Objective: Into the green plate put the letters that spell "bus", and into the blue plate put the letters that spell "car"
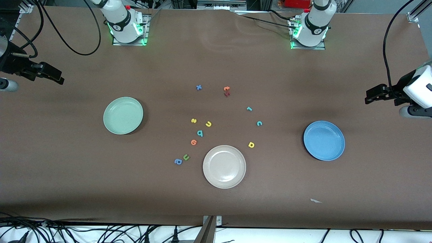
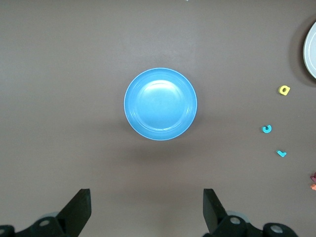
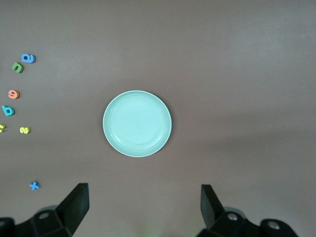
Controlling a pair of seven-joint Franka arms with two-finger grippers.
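The green plate (image 1: pixel 123 115) (image 3: pixel 137 123) lies empty toward the right arm's end, and the blue plate (image 1: pixel 324 140) (image 2: pixel 160 103) lies empty toward the left arm's end. Between them on the table lie the yellow "s" (image 1: pixel 193 120) (image 3: pixel 24 130), yellow "u" (image 1: pixel 208 124) and teal "b" (image 1: pixel 200 133) (image 3: pixel 8 110). Closer to the blue plate are the teal "r" (image 1: pixel 249 108) (image 2: pixel 281 153), teal "c" (image 1: pixel 259 123) (image 2: pixel 266 129) and yellow "a" (image 1: pixel 251 144) (image 2: pixel 284 90). My right gripper (image 1: pixel 54 76) (image 3: pixel 143 205) hangs open over the table's right-arm end. My left gripper (image 1: pixel 371 95) (image 2: pixel 147 207) hangs open over the left-arm end. Both hold nothing.
A cream-white plate (image 1: pixel 224 166) sits nearer the front camera than the letters. Other letters lie about: an orange round one (image 1: pixel 193 142), a green "u" (image 1: pixel 186 157), a blue "a" (image 1: pixel 178 161), a blue "x" (image 1: pixel 198 87), and an orange (image 1: pixel 226 88) and dark red pair (image 1: pixel 227 94).
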